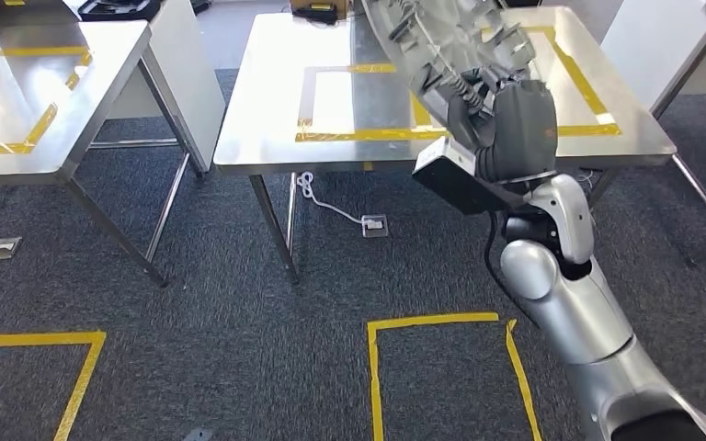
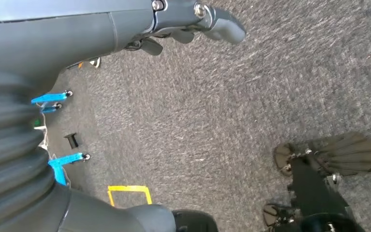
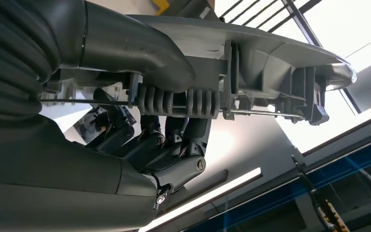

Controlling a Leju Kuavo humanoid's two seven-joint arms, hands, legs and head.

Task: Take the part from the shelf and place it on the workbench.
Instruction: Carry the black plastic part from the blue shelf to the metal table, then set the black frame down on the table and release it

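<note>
The right hand grips the grey part raised above the workbench's near edge — long axis running up and away toward the taped rectangle — while the left hand hangs empty over carpet, fingers loosely apart.

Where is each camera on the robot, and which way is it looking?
Head view: high on the body, looking down at the workbench and carpet; the right arm lifts the part.
Left wrist view: behind the left hand, facing the carpet.
Right wrist view: behind the right hand, facing upward.
Head and right wrist views share the held part.
</note>
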